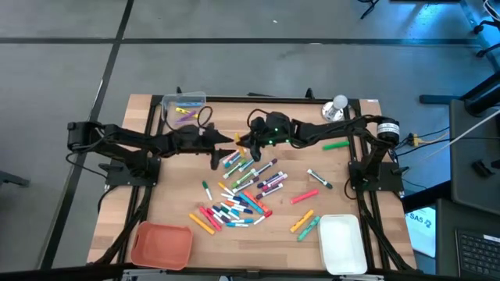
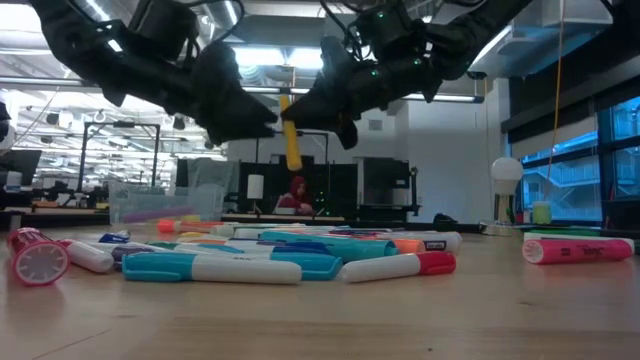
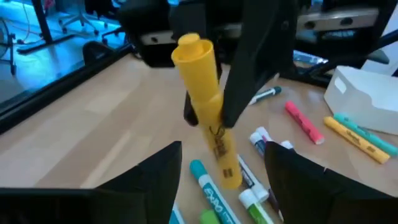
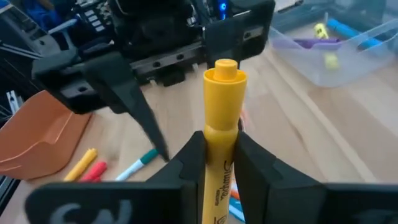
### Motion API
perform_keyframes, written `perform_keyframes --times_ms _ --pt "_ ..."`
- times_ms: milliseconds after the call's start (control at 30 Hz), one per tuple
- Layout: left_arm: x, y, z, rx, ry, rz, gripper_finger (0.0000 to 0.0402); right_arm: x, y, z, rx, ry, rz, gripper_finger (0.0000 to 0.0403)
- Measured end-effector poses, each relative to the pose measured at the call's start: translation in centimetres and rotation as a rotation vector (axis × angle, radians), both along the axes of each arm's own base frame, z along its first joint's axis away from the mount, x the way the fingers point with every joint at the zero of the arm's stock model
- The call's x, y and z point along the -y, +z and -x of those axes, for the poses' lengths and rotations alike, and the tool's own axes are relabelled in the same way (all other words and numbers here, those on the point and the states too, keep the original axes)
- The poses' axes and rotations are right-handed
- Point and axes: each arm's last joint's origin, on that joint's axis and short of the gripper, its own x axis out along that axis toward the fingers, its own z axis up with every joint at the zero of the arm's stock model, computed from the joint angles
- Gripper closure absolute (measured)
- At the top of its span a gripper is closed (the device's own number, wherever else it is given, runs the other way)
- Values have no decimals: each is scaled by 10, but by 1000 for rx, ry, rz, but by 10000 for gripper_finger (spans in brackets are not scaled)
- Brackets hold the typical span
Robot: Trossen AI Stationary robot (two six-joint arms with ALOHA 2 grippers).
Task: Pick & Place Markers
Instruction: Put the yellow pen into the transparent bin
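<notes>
Markers (image 1: 242,191) lay heaped, some labels readable to you. Your right end effector (image 4: 221,163) clamped a yellow highlighter (image 4: 221,149) upright; the left end effector (image 3: 224,165) stood open.

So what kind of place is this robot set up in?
Probably an open lab or workshop. Beyond the wooden table the low view shows a long hall with ceiling strip lights, benches and a seated person; the high view shows a bare concrete floor.
</notes>
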Motion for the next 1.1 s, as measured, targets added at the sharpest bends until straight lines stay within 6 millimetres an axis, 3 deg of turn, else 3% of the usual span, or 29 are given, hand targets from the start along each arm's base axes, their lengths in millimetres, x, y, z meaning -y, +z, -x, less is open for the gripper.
perform_keyframes --times_ms 233,433,767,1000,1100 --pt "4 -1 -1 -10 -42 -35 183 -13 8 -5 85 72 71 341" --pt "7 4 -2 34 -87 -82 211 -17 12 -6 137 118 83 341" --pt "10 5 -3 47 -134 -79 358 -18 13 -6 140 140 91 334" --pt "4 2 -1 11 -91 -64 360 -16 12 -6 131 95 30 294" --pt "-2 0 2 -98 -9 -63 360 -14 11 -5 105 9 22 271"
